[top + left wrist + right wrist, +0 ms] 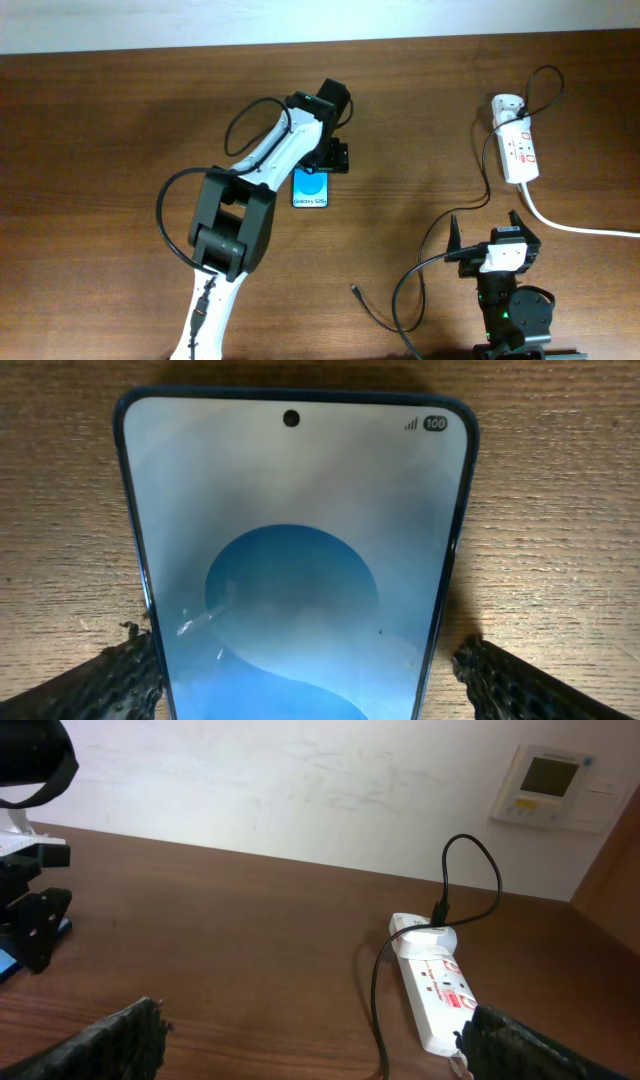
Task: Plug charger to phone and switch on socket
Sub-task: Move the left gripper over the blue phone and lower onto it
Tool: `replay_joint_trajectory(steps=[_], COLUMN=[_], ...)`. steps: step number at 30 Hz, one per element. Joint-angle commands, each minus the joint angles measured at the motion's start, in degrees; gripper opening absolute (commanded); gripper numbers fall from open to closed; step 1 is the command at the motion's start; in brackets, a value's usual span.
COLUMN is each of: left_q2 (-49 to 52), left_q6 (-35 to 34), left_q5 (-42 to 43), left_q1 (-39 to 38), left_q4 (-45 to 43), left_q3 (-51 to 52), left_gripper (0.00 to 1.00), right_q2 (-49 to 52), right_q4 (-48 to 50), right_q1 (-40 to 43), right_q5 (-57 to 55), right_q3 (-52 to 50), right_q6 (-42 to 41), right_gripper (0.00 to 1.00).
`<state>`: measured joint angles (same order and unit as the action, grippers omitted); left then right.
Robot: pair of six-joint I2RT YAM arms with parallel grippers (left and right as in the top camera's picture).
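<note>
**Phone** [311, 192]: flat on the table [120, 120], left of centre, long axis far to near, white text band at the near end.

**Left gripper** [310, 682]: fingers spread, straddling the phone's sides, right pad [510, 682] just clear of the edge; not clamped.

**Right gripper** [485, 230]: wide open, empty.

**Charger plug tip** [353, 289]: loose on the near table, near-right of the phone and left of the right gripper, which is probably the closer arm.

**Power strip** [518, 150]: far right.

Even light, screen glare, sharp.
</note>
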<state>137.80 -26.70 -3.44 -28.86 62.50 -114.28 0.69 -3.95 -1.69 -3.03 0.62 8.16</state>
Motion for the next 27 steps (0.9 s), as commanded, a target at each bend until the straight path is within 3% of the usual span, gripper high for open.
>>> replay_joint_trajectory(steps=[1,23,27], left_q2=[1.4,3.5,5.0], left_q6=[-0.7,1.5,1.5], left_q5=[-2.6,-0.4,3.7], left_q1=[-0.2,1.4,1.8], left_q4=[0.1,1.0,1.0], left_q3=[0.0,0.0,0.0], left_gripper=[0.99,0.99,0.99], right_q2=[-0.3,-0.3,-0.3], right_q4=[-0.4,-0.4,-0.4], right_q1=[-0.1,-0.1,-0.1], right_q5=[-0.7,-0.7,-0.7], right_q3=[-0.3,-0.3,-0.3], right_q6=[0.2,0.2,0.2], right_gripper=[0.98,0.98,0.98])
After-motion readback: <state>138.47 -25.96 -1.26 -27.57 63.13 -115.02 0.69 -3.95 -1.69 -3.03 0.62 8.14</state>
